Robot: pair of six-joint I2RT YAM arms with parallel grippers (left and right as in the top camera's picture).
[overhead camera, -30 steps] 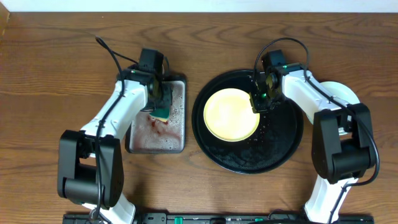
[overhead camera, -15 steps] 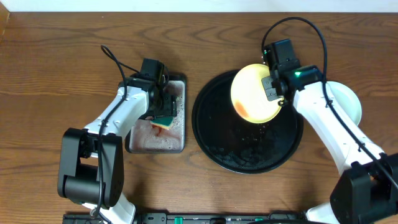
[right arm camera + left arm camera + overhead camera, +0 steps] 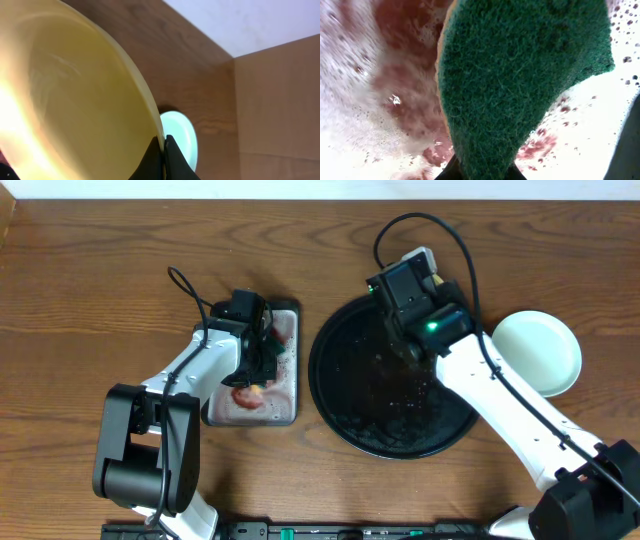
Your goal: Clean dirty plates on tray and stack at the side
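While the left arm is reaching over the grey metal tray (image 3: 285, 408) on the left half of the table (image 3: 80, 300), the left gripper (image 3: 256, 360) is pinching the sponge (image 3: 520, 75) between its two fingers. The tips of these fingers are showing at the lower edge of the left wrist view. The sponge's green scouring face is pointing toward the wrist camera and is covering over a third of that view. Beneath it, red sauce mixed with white foam is lying across the floor of the grey metal tray.

Further right, the black tray (image 3: 370, 415) is sitting near the centre of the table, just beside the grey metal tray and apart from it. Droplets are glistening on its floor.

The right gripper (image 3: 163, 150) is hovering over the far part of the black tray and is clamping the rim of the pale yellow plate (image 3: 75, 110), one finger on each face. This plate is standing almost on edge.

Farthest right, the mint-white plate (image 3: 540, 350) is lying flat on the table, just beside the black tray's right rim. The right arm is covering the gap, so contact cannot be determined.
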